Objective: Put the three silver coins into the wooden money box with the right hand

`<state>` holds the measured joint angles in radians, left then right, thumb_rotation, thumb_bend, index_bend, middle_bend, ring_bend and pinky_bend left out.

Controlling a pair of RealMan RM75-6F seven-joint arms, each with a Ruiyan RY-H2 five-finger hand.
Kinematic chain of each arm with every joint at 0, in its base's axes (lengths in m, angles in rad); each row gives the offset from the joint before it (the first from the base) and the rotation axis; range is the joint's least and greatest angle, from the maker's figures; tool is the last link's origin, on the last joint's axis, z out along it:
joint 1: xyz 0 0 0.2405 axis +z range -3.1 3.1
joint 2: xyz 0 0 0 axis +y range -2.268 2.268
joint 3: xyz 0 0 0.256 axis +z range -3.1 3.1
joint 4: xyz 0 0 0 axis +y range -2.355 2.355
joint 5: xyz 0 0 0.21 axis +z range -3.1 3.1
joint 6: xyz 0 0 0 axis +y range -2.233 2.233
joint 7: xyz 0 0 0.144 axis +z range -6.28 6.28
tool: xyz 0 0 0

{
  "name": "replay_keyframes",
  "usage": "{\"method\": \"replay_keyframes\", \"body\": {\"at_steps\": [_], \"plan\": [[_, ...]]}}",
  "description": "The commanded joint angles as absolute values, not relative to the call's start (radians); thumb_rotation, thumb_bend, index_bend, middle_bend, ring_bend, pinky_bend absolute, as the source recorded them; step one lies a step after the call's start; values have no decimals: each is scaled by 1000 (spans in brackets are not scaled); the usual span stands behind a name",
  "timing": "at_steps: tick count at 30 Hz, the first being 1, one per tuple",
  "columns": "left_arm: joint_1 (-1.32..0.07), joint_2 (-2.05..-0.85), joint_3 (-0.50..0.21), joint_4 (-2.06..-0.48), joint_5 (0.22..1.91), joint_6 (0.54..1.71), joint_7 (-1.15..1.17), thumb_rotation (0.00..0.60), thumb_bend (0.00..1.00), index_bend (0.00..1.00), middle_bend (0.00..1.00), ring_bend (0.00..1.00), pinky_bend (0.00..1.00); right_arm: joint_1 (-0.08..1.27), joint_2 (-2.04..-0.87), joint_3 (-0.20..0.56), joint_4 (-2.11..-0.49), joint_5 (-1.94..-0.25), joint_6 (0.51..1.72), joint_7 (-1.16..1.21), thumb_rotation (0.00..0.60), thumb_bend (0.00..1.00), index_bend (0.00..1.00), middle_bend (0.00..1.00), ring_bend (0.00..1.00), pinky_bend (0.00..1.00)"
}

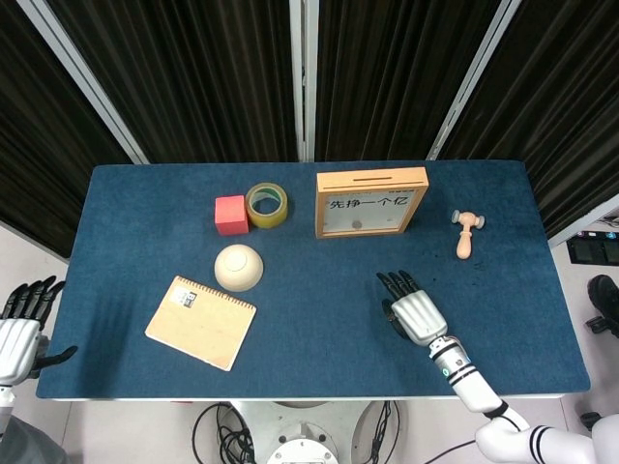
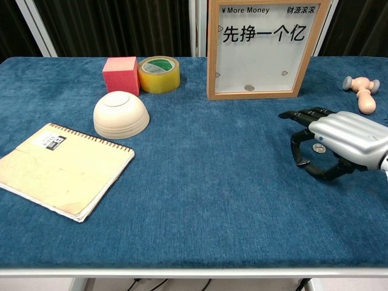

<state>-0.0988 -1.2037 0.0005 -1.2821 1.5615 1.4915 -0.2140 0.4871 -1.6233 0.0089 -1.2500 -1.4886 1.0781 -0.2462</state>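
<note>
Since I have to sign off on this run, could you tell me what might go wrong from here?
The right robot hand is arched over one silver coin lying flat on the blue cloth; a pinch could slip or drag the neighbouring coin. Whether it holds one yet is unclear. The slot atop the wooden money box looks narrow, so a tilted coin may bounce off.
</note>
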Motion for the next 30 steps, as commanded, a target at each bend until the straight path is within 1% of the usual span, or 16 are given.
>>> {"method": "replay_keyframes", "body": {"at_steps": [1, 3, 6, 8, 10, 20, 23, 30], "plan": [[-98, -1205, 1, -1279, 1560, 1491, -217, 600, 0, 6, 0, 0, 0, 489, -1629, 9, -1242, -1495, 1083, -252, 600, 343, 520, 0, 0, 0], [-97, -1206, 1, -1276, 1559, 1491, -220, 600, 0, 7, 0, 0, 0, 490, -1634, 8, -1236, -1502, 1089, -253, 600, 343, 512, 0, 0, 0], [-95, -1207, 1, -1273, 1558, 1493, -223, 600, 0, 7, 0, 0, 0, 490, -1638, 6, -1227, -1516, 1102, -249, 600, 343, 449, 0, 0, 0], [-94, -1207, 1, -1273, 1558, 1494, -222, 600, 0, 7, 0, 0, 0, 490, -1639, 4, -1223, -1527, 1111, -238, 600, 344, 379, 0, 0, 0], [-94, -1207, 2, -1273, 1557, 1494, -221, 600, 0, 7, 0, 0, 0, 491, -1638, 1, -1219, -1536, 1117, -225, 600, 344, 359, 0, 0, 0], [-95, -1207, 2, -1275, 1561, 1495, -221, 600, 0, 7, 0, 0, 0, 487, -1639, -7, -1206, -1559, 1138, -192, 600, 345, 353, 0, 0, 0], [-95, -1206, 3, -1277, 1561, 1494, -221, 600, 0, 7, 0, 0, 0, 486, -1640, -6, -1202, -1560, 1140, -187, 600, 349, 383, 1, 0, 0], [-95, -1205, 3, -1280, 1560, 1492, -222, 600, 0, 7, 0, 0, 0, 487, -1642, -4, -1196, -1557, 1136, -181, 600, 351, 510, 8, 0, 0]]}}
